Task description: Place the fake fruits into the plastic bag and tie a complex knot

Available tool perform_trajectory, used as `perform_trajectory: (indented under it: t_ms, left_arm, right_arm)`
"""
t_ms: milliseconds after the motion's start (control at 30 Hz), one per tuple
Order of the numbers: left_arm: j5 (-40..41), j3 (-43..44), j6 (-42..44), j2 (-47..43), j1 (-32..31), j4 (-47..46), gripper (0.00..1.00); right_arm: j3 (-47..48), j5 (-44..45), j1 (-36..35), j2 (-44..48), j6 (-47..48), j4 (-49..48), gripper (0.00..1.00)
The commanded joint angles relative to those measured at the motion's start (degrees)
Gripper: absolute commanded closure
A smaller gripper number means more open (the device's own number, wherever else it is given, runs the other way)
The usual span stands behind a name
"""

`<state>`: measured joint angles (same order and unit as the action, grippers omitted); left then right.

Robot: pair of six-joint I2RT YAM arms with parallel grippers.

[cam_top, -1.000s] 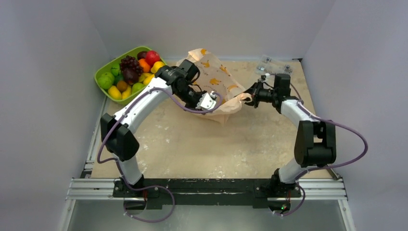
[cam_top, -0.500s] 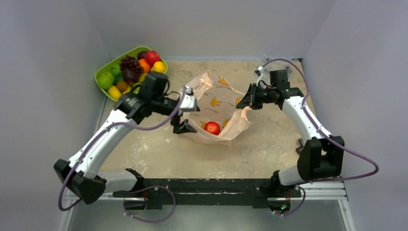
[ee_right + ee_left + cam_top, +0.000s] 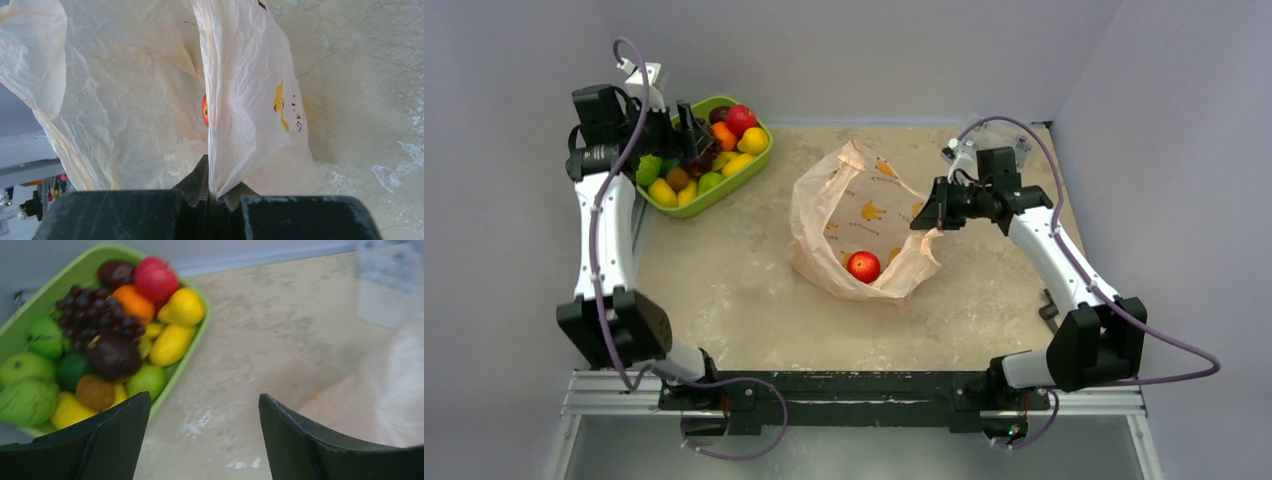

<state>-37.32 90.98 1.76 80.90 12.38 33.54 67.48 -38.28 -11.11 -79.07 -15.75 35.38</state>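
Observation:
The peach plastic bag lies open mid-table with one red fake fruit inside. My right gripper is shut on the bag's right edge and holds it up. In the right wrist view the film rises from between the closed gripper, and a sliver of the red fruit shows. The other fake fruits are piled in the lime-green tray at the back left. My left gripper hovers open over them. No knot is in view.
The left wrist view shows the grape bunch, a red apple and the tray rim just beyond the open left gripper. Clear packets lie at the back right. Grey walls close both sides.
My left arm has swung from the bag back to the tray and its gripper has opened, leaving the red fruit in the bag. The right gripper keeps its hold on the bag's edge.

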Motion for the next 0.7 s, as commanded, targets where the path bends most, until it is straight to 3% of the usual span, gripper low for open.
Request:
perform_trajectory:
  t_ms: [0,100,333,667]
  left_arm:
    - [15.5,6.6,3.3,12.0,5.3,7.7,0.21]
    - [15.1,13.1,1.9,19.9,6.8,10.4,0.22]
    - [18.5,18.1,-7.2,31.4,6.3,4.1,0.20]
    - [17.8,24.4,-6.4,41.5,2.8,1.9,0.10]
  right_arm:
    - [0.7,0.9,0.1,1.1,1.0,-0.7,1.00]
    - [0.4,0.8,0.1,1.2,0.7,-0.9,1.00]
    - [-0.5,0.5,0.1,1.0,0.3,-1.6,1.00]
    - [0.6,-0.1,0.1,0.1,1.2,-0.4,1.00]
